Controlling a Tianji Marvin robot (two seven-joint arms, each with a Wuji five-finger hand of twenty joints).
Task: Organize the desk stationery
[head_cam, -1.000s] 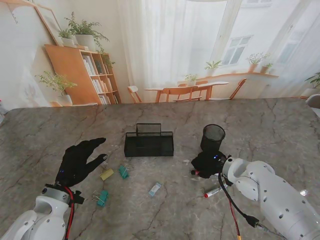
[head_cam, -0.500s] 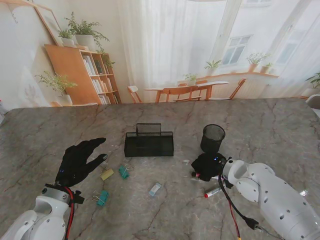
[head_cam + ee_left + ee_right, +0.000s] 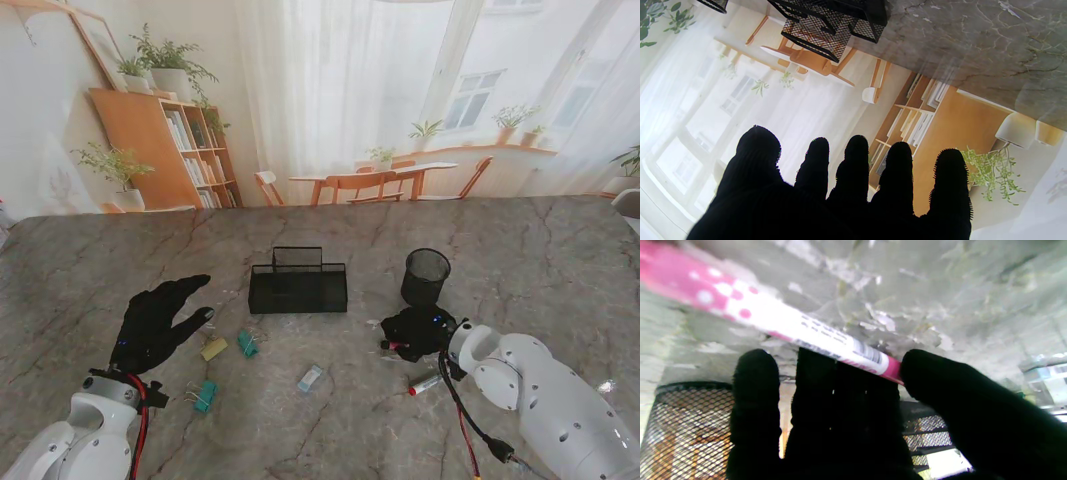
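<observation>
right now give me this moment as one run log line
right hand: fingers closing on pink pen, near mesh cup | left hand: open, idle | mesh tray: untouched

Home-like room: marble table [image 3: 560,250], bookshelf [image 3: 170,150], plants, curtained windows.

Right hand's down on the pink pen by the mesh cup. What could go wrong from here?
1. The fingers are on the body of the pink pen; it may pivot or roll away.
2. The mesh cup stands just beyond the right hand; lifting could knock it.
3. A second pen lies near the wrist and could get swept.
</observation>
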